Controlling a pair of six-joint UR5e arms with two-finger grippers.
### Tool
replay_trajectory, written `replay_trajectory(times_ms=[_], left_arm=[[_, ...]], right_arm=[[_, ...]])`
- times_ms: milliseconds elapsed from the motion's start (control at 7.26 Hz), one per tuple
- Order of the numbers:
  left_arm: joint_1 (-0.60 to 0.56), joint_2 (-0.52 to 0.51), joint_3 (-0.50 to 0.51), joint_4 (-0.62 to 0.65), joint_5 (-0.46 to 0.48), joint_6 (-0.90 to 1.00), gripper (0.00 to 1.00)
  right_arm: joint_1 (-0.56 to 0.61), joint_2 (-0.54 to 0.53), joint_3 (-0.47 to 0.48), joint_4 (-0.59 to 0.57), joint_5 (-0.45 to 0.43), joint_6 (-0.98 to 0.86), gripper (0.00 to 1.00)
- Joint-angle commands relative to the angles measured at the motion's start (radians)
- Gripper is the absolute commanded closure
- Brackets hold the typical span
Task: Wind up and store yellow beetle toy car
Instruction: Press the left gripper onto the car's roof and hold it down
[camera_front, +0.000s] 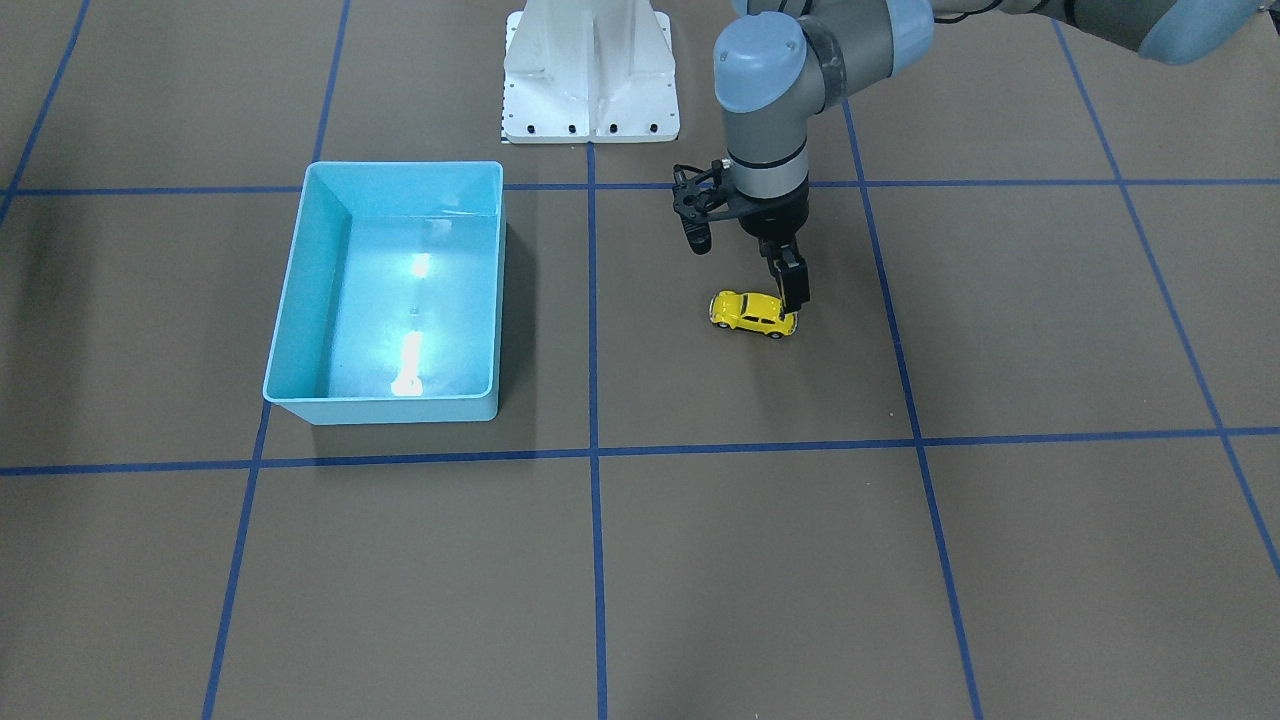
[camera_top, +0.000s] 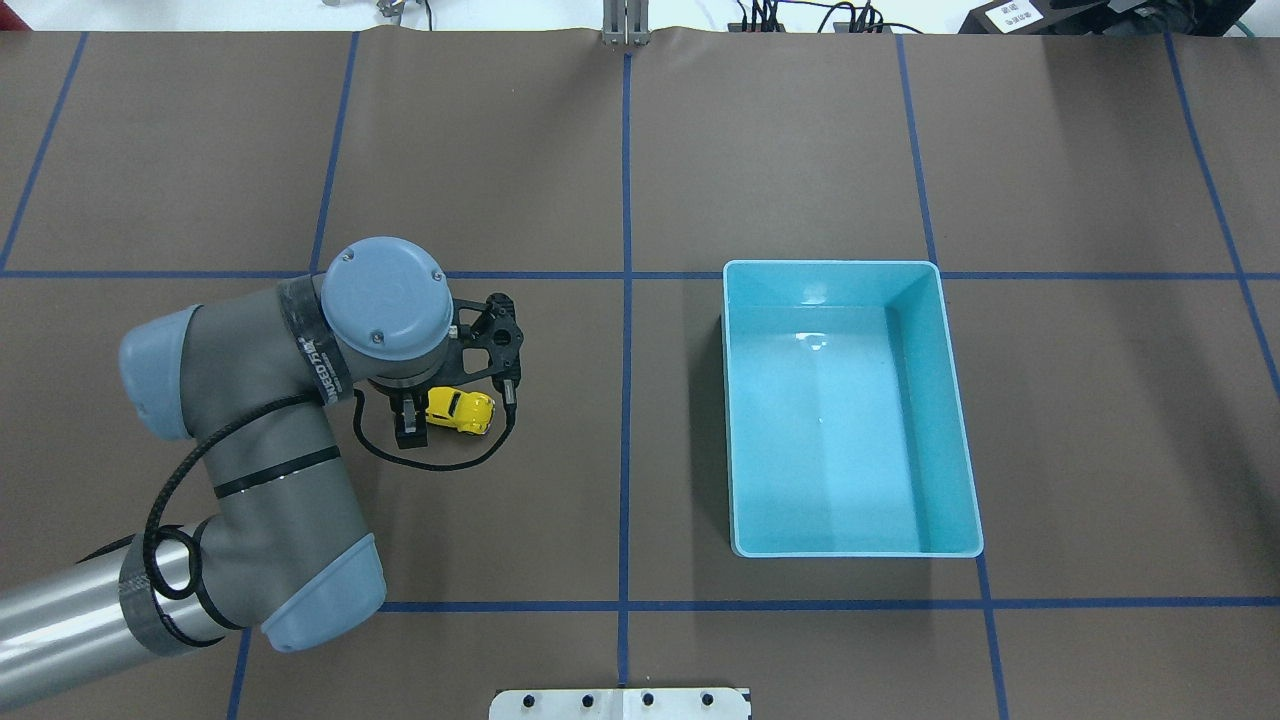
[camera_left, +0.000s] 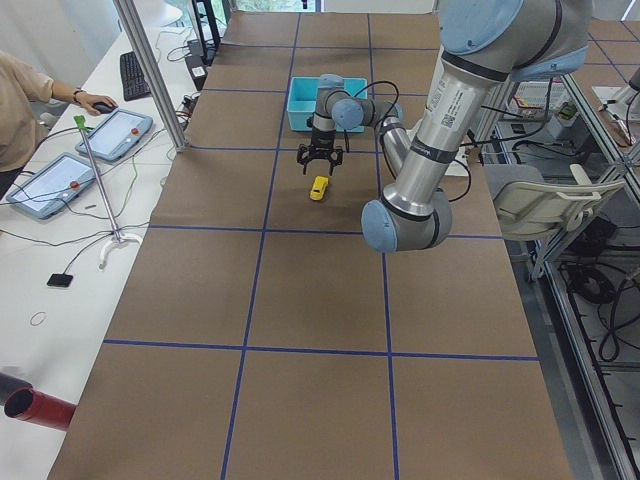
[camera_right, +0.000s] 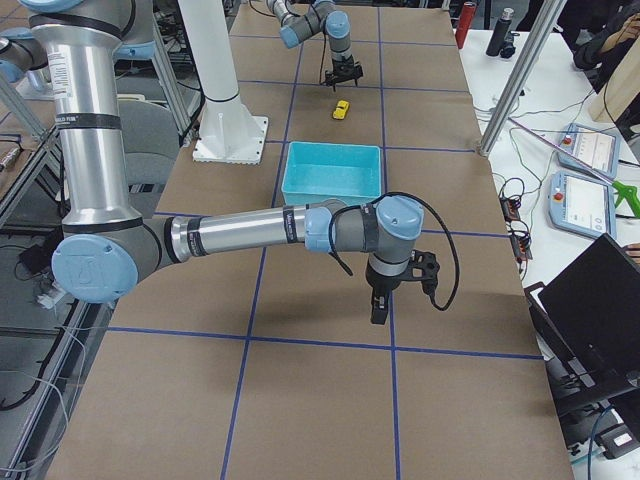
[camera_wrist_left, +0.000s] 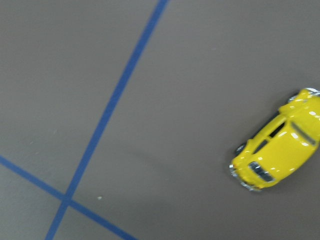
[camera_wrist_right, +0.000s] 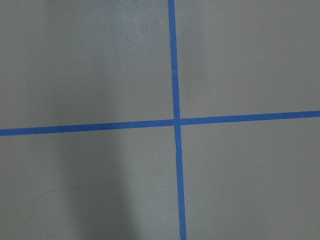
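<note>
The yellow beetle toy car (camera_front: 750, 312) stands on its wheels on the brown table; it also shows in the overhead view (camera_top: 460, 410) and at the right edge of the left wrist view (camera_wrist_left: 277, 150). My left gripper (camera_front: 795, 303) hangs just over the car's end that points away from the bin. It looks open and holds nothing. One finger (camera_top: 410, 428) shows beside the car and the other is farther away from it. Neither finger touches the car. The light-blue bin (camera_front: 400, 166) is empty. My right gripper (camera_right: 378, 315) shows only in the right side view, open and empty.
The bin (camera_top: 830, 266) sits about one grid square from the car, on the robot's right side. The white robot base (camera_front: 590, 70) stands at the table's near-robot edge. Blue tape lines cross the table. The right wrist view shows only bare table and a tape crossing (camera_wrist_right: 176, 121).
</note>
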Motion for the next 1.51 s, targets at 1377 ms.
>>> replay_trajectory(times_ms=[1377], left_arm=[[0.063, -0.111, 0.254, -0.042, 0.004, 0.237, 0.02]], right_arm=[[0.003, 0.001, 0.003, 0.001, -0.001, 0.000, 0.00]])
